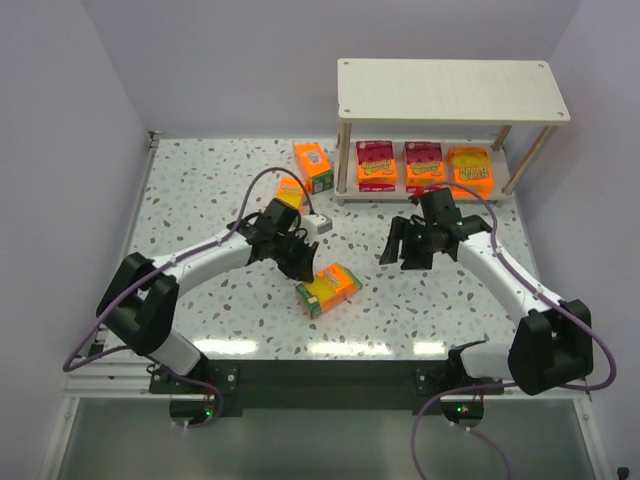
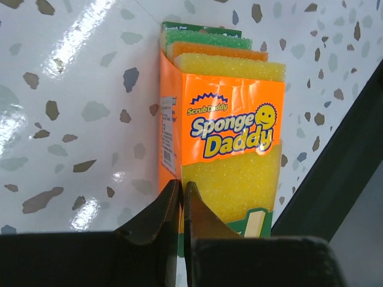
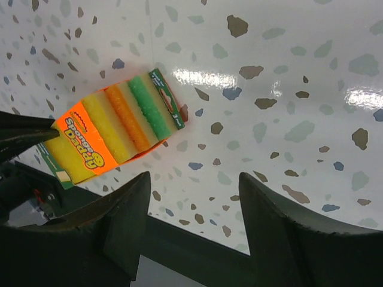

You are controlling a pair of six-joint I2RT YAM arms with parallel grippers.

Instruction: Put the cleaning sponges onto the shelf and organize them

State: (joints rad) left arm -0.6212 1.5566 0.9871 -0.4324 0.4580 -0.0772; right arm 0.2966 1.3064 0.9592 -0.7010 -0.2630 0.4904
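Closest, black left gripper [image 2: 181, 186] with fingers pressed together, just beside orange-wrapped yellow sponge pack [image 2: 230, 125], possibly touching. Black right gripper [image 3: 194, 179] spread wide above speckled white table [image 3: 299, 72].

The counter [image 2: 66, 66] is a glossy, speckled terrazzo-look slab that mirrors the lamps. The sponge pack [image 2: 230, 149] shows coarse, porous yellow foam in a smooth orange printed sleeve. The shelf [image 1: 452, 90] has matt, pale wood-grain boards. The right end effector [image 3: 194, 179] looks like matt black plastic.
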